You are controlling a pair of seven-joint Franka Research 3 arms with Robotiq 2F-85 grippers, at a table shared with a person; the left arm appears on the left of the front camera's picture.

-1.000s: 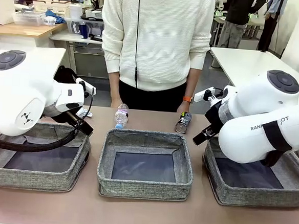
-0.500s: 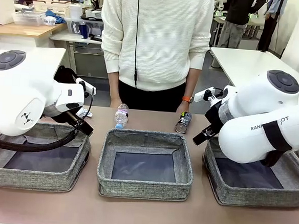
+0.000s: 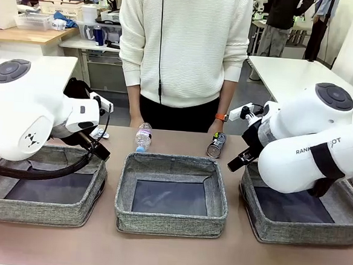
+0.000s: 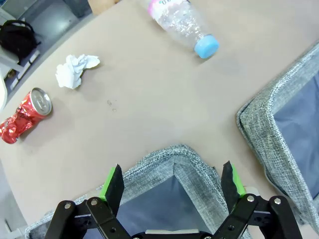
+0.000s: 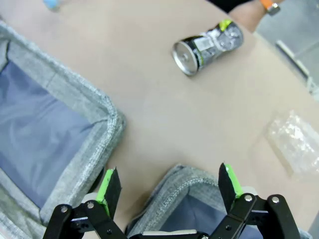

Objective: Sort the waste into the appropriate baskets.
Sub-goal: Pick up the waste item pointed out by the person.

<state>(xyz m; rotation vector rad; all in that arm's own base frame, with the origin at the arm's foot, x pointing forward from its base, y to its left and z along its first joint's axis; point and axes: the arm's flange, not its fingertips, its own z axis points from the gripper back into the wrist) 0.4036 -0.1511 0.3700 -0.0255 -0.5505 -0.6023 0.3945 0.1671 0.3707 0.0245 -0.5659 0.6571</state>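
Note:
Three grey woven baskets stand in a row: left [image 3: 38, 211], middle [image 3: 170, 220], right [image 3: 302, 235]. Beyond them a clear bottle [image 3: 143, 136] with a blue cap and a dark silver-black can [image 3: 216, 145] lie on the table. My left gripper [image 4: 172, 181] is open above the left basket's corner [image 4: 169, 159]. Ahead of it lie the bottle [image 4: 184, 22], a white paper wad [image 4: 75, 69] and a crushed red can [image 4: 22, 117]. My right gripper [image 5: 169, 185] is open over the right basket's corner [image 5: 187, 179], with the dark can [image 5: 207, 45] and a flattened clear plastic cup [image 5: 294, 142] beyond.
A person in a white sweater [image 3: 182, 48] stands at the far edge, one hand [image 3: 136, 122] by the bottle, the other [image 3: 216, 126] by the dark can. The middle basket's wall shows in both wrist views [image 4: 269, 124] [image 5: 75, 99]. Bare tabletop [image 3: 168, 253] runs along the front.

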